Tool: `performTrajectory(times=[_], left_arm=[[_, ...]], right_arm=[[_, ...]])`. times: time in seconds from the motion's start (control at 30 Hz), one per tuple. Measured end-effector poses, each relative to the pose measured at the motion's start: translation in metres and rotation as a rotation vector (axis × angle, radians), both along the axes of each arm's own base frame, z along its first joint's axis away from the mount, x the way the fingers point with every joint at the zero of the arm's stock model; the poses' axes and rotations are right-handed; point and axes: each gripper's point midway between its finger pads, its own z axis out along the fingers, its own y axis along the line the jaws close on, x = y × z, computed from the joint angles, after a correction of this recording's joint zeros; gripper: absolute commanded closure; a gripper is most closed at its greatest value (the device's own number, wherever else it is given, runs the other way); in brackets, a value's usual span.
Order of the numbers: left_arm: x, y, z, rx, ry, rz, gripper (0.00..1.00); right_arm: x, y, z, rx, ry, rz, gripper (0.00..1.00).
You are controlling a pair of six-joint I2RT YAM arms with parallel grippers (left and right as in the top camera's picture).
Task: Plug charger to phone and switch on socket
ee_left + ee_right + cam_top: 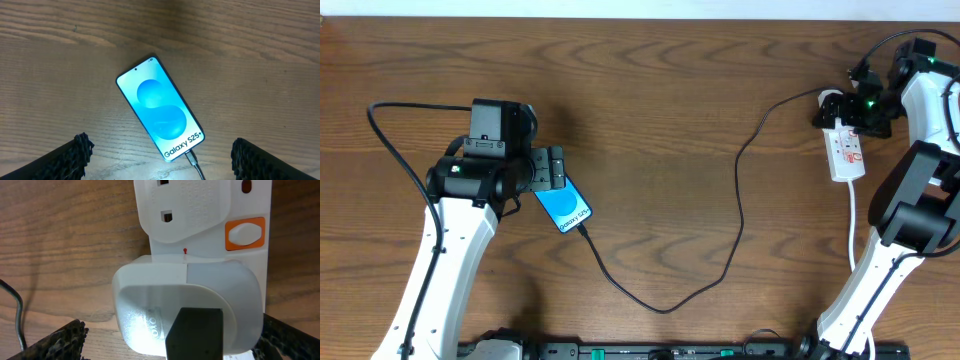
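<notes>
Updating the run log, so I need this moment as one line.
charger: plugged into phone | left gripper: open, over phone | right gripper: open, over socket

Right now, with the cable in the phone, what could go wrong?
The right gripper hangs open over the white adapter, not the orange switch; a press may miss it or shift the socket. A shifted socket could tug the charger out of the phone. The left gripper, if lowered, may nudge the phone.
</notes>
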Motion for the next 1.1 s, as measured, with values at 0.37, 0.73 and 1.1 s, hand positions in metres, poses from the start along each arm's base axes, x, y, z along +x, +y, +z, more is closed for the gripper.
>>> performTrajectory(times=[0.37,0.73,1.1], left_arm=[[0.0,0.0,0.0,0.0,0.0,0.0,0.09],[0.0,0.0,0.0,0.0,0.0,0.0,0.09],[0.0,0.0,0.0,0.0,0.0,0.0,0.09]], right_arm=[[0.0016,0.0043,0.0044,0.042,-0.019,-0.002,0.01],[0.0019,0.0047,0.0059,0.07,-0.029,-0.008,0.01],[0.0018,0.005,0.006,0.071,-0.028,-0.007,0.01]])
